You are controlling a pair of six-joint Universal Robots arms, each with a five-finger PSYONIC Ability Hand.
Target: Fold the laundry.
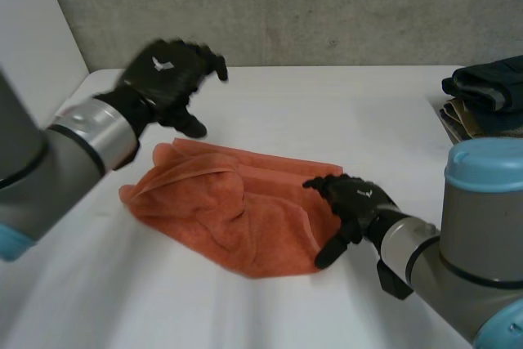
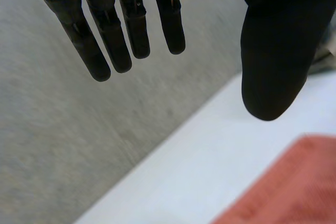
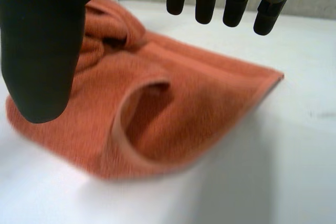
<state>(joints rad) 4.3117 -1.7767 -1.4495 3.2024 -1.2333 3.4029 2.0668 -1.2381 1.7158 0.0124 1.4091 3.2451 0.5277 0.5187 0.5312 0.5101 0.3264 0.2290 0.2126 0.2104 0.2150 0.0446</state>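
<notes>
While the orange towel [image 1: 237, 210] lies rumpled in the middle of the white table [image 1: 327, 104], half doubled over with a hem loop [image 1: 196, 171] standing up near its right end, neither hand has hold of it.

Left hand [image 1: 167, 71]: in the air past the towel's far-left corner. Its fingers [image 2: 107, 40] are straight and spread off the thumb, gripping nothing. In the left wrist view a corner of the towel [image 2: 294, 187] lies beyond the thumb tip.

Right hand [image 1: 355, 202]: at the towel's right edge, fingers relaxed and apart from the thumb, no pinch. Can't tell if the fingertips touch the cloth. In the right wrist view the hem loop sits under the palm.

Around: a stack of folded clothes [image 1: 490, 96], dark and tan, sits well off to the towel's right at the table edge, apart from both hands. A grey concrete wall [image 1: 327, 6] stands beyond the towel's far side.
</notes>
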